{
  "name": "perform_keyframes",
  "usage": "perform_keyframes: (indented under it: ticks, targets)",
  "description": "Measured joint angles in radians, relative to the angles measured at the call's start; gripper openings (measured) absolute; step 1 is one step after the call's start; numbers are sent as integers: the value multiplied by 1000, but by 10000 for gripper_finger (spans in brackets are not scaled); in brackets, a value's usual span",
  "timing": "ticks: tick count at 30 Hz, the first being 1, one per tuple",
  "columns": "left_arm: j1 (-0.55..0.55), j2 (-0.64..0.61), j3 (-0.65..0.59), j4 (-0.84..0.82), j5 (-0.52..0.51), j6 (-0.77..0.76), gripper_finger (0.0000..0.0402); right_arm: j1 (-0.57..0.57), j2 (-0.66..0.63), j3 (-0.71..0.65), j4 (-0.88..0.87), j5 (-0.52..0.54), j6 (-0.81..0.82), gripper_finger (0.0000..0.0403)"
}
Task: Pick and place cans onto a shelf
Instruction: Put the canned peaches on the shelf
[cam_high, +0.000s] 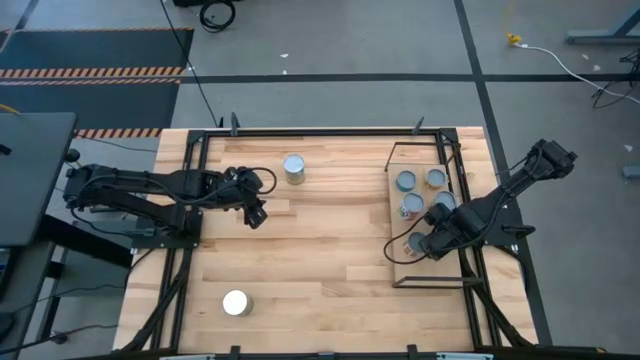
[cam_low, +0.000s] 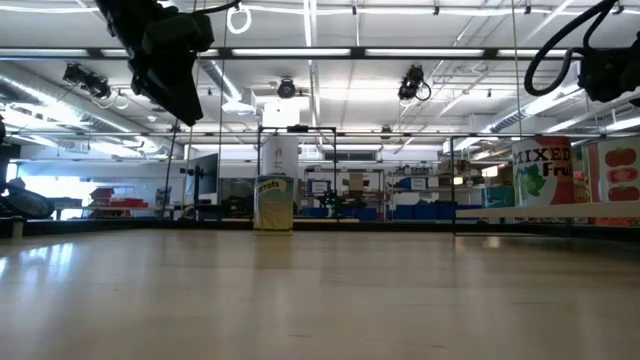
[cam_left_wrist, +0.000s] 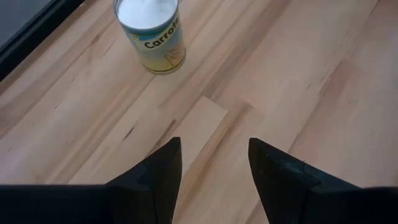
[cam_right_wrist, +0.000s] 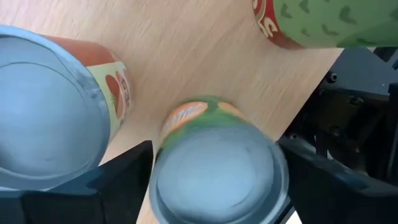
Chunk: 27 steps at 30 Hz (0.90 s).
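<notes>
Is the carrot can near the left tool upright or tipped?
Upright: the carrot can stands on the table with its white top up, ahead of the open left tool.

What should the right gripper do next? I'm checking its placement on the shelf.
Probably open and lift straight up. In the right wrist view the right gripper has a can between its fingers above the shelf, beside another can. Whether it already rests on the board cannot be told. The left gripper hangs open elsewhere.
</notes>
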Motion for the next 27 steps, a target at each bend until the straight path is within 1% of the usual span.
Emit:
perform_keyframes:
  ticks: [5,8,10,13,21,27]
  targets:
    - [0,0,0,0,0,0,190,-2,0,0,-1,-7,0,361]
    - [0,0,0,0,0,0,190,-3,0,0,-2,-30,4,367]
    - [0,0,0,0,0,1,190,-3,0,5,-4,-65,4,367]
    - [0,0,0,1,0,16,190,-3,0,24,-3,-89,1,363]
    - [0,0,0,24,-3,29,190,-3,-2,30,22,-103,-58,349]
    - [0,0,0,24,2,53,190,-3,-2,30,5,-179,-60,347]
